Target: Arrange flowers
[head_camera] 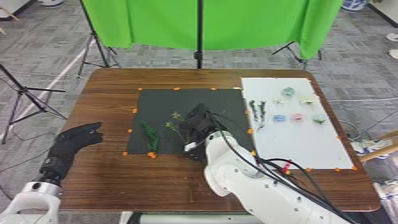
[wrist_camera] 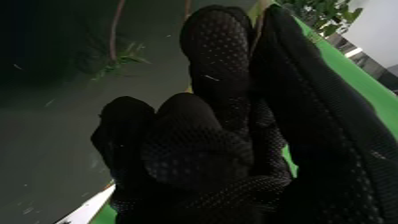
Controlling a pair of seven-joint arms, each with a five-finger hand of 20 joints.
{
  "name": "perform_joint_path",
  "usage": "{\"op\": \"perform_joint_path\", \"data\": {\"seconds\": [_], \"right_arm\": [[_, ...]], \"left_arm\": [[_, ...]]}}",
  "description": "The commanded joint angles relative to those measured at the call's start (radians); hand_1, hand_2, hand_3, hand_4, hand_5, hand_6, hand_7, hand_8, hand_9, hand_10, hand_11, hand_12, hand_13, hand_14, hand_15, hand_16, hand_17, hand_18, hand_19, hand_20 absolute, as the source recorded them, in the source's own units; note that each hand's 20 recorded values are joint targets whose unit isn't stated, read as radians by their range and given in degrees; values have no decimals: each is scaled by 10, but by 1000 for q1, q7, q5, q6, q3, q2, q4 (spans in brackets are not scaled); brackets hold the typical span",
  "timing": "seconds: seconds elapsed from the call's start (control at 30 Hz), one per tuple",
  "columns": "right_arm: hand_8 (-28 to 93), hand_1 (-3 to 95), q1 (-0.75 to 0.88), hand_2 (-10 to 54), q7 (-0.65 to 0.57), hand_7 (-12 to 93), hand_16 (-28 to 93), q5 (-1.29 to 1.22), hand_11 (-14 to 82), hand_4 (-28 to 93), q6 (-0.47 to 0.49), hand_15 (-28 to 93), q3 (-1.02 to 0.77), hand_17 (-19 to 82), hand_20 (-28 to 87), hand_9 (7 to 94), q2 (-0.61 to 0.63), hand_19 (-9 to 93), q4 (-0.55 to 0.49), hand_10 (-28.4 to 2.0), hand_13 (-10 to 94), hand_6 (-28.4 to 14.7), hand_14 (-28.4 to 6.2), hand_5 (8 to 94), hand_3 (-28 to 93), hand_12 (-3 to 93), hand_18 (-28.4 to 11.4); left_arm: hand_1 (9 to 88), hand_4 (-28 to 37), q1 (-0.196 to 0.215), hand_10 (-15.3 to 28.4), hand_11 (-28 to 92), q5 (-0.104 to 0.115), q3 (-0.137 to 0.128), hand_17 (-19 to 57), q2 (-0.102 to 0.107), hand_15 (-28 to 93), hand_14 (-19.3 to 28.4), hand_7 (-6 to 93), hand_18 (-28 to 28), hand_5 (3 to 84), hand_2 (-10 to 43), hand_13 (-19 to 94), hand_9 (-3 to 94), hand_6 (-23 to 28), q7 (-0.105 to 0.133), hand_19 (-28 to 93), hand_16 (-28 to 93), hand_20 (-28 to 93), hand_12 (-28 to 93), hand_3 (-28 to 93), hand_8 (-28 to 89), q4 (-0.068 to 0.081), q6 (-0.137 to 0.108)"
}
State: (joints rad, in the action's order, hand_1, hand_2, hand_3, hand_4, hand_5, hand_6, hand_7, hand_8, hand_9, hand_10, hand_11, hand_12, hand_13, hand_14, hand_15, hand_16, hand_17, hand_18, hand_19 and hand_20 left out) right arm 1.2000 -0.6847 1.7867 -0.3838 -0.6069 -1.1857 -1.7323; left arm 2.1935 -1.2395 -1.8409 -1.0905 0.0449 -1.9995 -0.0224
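Grey carpet [head_camera: 355, 55] round our table [head_camera: 115, 185]; right of the black mat [head_camera: 158, 100], two sprigs [head_camera: 261, 111], six blooms [head_camera: 298, 118]; left hand [head_camera: 78, 136] relaxed, empty; right hand [head_camera: 201, 125], we can't tell.

The brown wooden bench [head_camera: 108, 97] carries a dark, flat mat [head_camera: 164, 102] and, just beside it on the right, a longer white sheet [head_camera: 306, 145]. Small orange markers [head_camera: 130, 131] dot their edges.

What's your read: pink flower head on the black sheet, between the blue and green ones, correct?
No, wrong sheet. The head view shows the pink flower head on the white sheet, between the blue one and the green one.
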Motion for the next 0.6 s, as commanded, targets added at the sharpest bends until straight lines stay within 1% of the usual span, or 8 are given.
{"op": "perform_joint_path", "data": {"seconds": [0.03, 0.2, 0.33, 0.37, 0.4, 0.43, 0.53, 0.6], "right_arm": [[183, 542, 17, -95, 8, 251, 328, 7, 306, -96, 7, 606, 2, 574, 468, 903, -6, 932, 4, -116, 937, -27, 0, 807, 534, 334, -193], [185, 540, 17, -95, 9, 247, 331, 10, 317, -93, 5, 603, 3, 573, 465, 900, -7, 932, 9, -118, 937, -28, -1, 805, 529, 311, -194], [183, 538, 18, -95, 10, 244, 332, 9, 319, -93, 6, 603, 3, 572, 464, 898, -5, 932, 9, -119, 937, -29, -1, 806, 527, 308, -195], [184, 536, 20, -95, 10, 244, 332, 12, 319, -92, 8, 603, 1, 572, 464, 898, -7, 932, 11, -119, 937, -29, -1, 805, 527, 306, -195], [184, 536, 22, -95, 11, 243, 332, 15, 319, -92, 7, 602, 1, 572, 464, 898, -6, 932, 10, -119, 937, -29, -1, 805, 526, 304, -195], [183, 535, 20, -95, 11, 242, 332, 14, 320, -92, 6, 602, 2, 571, 464, 897, -6, 932, 12, -119, 937, -29, -1, 804, 527, 303, -195], [180, 533, 23, -95, 18, 236, 333, 12, 321, -89, -1, 600, 7, 570, 464, 893, -4, 932, 12, -121, 937, -32, -1, 799, 526, 301, -196], [178, 530, 23, -95, 20, 231, 335, 19, 320, -88, -2, 597, 8, 566, 464, 887, -5, 932, 17, -124, 937, -34, -2, 793, 522, 299, -196]], "left_arm": [[314, -175, 7, 147, 244, -6, 1, 48, -7, 286, 193, 136, 163, 468, 44, 373, 474, 54, -13, 290, 12, 296, 137, 640, -57, 4, 14], [314, -175, 9, 147, 244, -6, -2, 48, -8, 286, 193, 136, 163, 468, 44, 373, 474, 54, -15, 290, 12, 296, 137, 641, -57, 3, 17], [315, -175, 11, 147, 243, -7, -2, 47, -8, 286, 193, 137, 163, 468, 43, 373, 474, 54, -14, 291, 12, 296, 137, 641, -57, 2, 15], [315, -175, 8, 147, 242, -7, -1, 47, -7, 286, 192, 137, 163, 468, 43, 373, 474, 54, -15, 291, 12, 296, 136, 641, -57, 4, 16], [315, -175, 9, 147, 243, -7, 0, 47, -7, 286, 192, 138, 163, 467, 43, 374, 474, 53, -16, 291, 12, 296, 136, 641, -57, 3, 16], [315, -175, 5, 147, 243, -7, 2, 47, -6, 286, 192, 138, 163, 468, 43, 374, 474, 53, -16, 291, 12, 296, 136, 641, -57, 5, 17], [315, -175, 5, 148, 243, -7, 1, 47, -6, 286, 193, 137, 163, 468, 43, 374, 474, 53, -17, 290, 11, 295, 136, 641, -57, 5, 19], [314, -174, 1, 148, 243, -8, 3, 47, -6, 287, 192, 137, 163, 468, 43, 373, 474, 54, -17, 290, 12, 295, 136, 642, -57, 8, 18]]}}
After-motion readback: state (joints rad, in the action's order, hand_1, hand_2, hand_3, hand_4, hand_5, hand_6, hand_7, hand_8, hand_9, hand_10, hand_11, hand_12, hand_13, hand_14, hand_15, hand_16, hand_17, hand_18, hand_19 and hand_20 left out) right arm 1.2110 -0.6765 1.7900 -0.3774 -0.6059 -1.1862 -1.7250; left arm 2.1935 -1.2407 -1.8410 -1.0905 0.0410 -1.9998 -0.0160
